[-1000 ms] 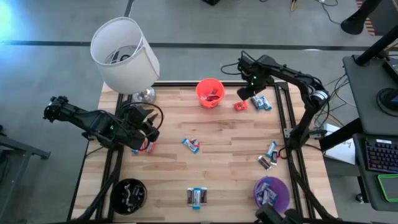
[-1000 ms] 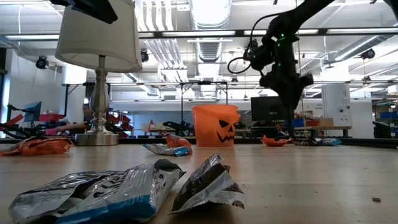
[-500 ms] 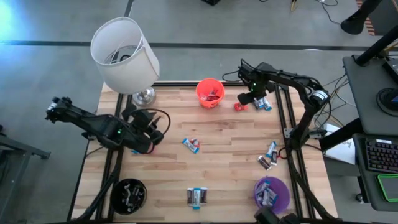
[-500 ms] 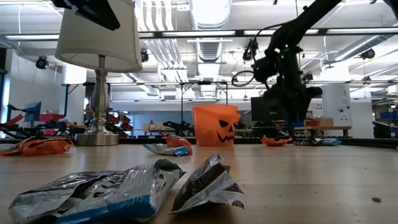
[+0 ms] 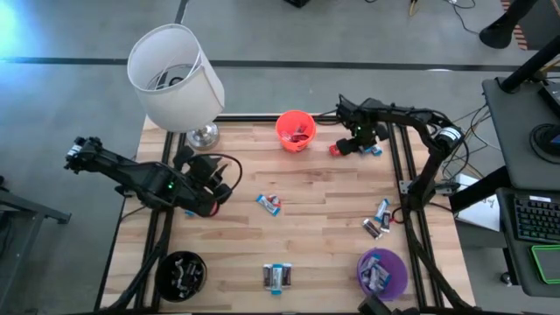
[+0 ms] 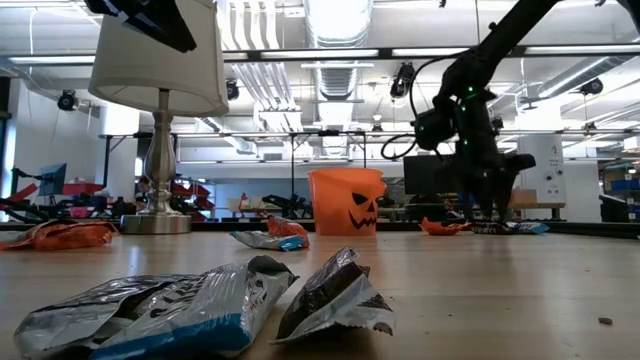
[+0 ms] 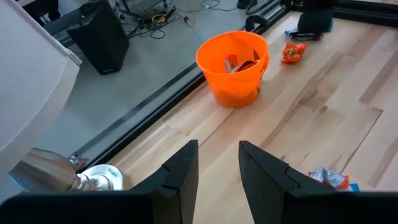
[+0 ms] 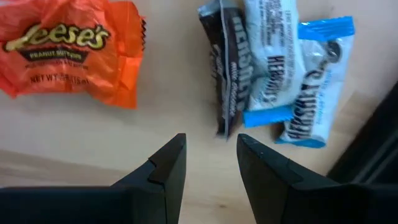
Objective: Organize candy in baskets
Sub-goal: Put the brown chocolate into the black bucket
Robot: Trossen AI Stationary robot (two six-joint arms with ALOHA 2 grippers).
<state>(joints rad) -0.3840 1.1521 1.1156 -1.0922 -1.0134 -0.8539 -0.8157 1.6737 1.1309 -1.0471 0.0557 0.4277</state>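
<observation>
My right gripper [image 8: 210,155] is open and points down, low over the table's far right corner [image 5: 354,143]. Beyond its fingertips lie an orange-wrapped candy [image 8: 68,46], a dark brown candy [image 8: 227,68] and two white-and-blue candies [image 8: 292,74], all flat on the wood. My left gripper [image 7: 217,163] is open and empty, above the table's left side [image 5: 217,188], and faces the orange basket [image 7: 235,65]. The orange basket [image 5: 295,129] stands at the far middle, the black basket [image 5: 181,273] at the near left and the purple basket [image 5: 382,271] at the near right. All three baskets have candy in them.
A white-shaded lamp [image 5: 175,77] stands at the far left corner, its metal foot [image 7: 93,177] close to my left gripper. Loose candy lies at the middle [image 5: 269,203], the near middle [image 5: 277,277] and the right edge [image 5: 378,219]. Crumpled wrappers [image 6: 200,305] lie close in the low view.
My right gripper has come down toward the candies at the far right, rolling slightly about its own axis, and has stayed open. My left gripper has edged a little toward the table's right and now covers an orange candy that showed beside it before.
</observation>
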